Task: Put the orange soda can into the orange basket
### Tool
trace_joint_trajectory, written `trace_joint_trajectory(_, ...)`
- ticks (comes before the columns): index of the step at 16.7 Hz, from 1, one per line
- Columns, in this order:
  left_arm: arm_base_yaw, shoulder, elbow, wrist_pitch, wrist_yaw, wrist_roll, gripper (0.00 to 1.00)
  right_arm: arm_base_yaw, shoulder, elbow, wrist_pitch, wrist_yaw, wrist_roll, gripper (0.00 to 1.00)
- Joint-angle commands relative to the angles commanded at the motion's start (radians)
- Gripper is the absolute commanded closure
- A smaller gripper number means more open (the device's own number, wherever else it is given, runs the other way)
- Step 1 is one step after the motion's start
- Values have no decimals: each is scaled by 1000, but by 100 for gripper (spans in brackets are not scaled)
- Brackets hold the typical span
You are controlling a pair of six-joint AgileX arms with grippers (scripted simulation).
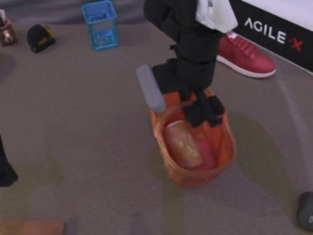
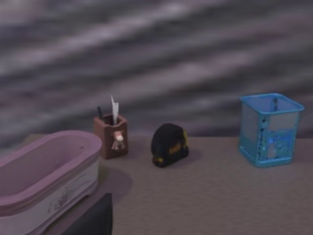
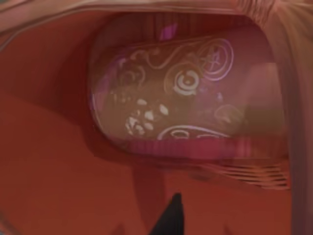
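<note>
Your right gripper [image 1: 204,111] hangs over the orange basket [image 1: 222,161], fingers apart; the orange soda can [image 1: 184,145] lies inside, its ends obscured.

Only readable text: "AGILE·X" in white letters with red X, on black panel [image 1: 274,34] at table's far right corner. Orange soda can [image 3: 186,93] has pale swirls and circles, no legible words.

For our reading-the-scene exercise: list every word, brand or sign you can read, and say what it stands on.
"AGILE·X", white letters with a red X, on the black panel at the table's far right.
Orange soda can: pale swirls only, no words.
Tape measure: yellow label too blurred to read.
</note>
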Motion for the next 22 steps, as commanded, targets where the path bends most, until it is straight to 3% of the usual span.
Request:
trace_joint_trajectory(5,0,0,0,0,0,0,0,0,0,0,0,0,0,98)
trace_joint_trajectory(6,0,0,0,0,0,0,0,0,0,0,0,0,0,100)
trace_joint_trajectory(22,0,0,0,0,0,0,0,0,0,0,0,0,0,100)
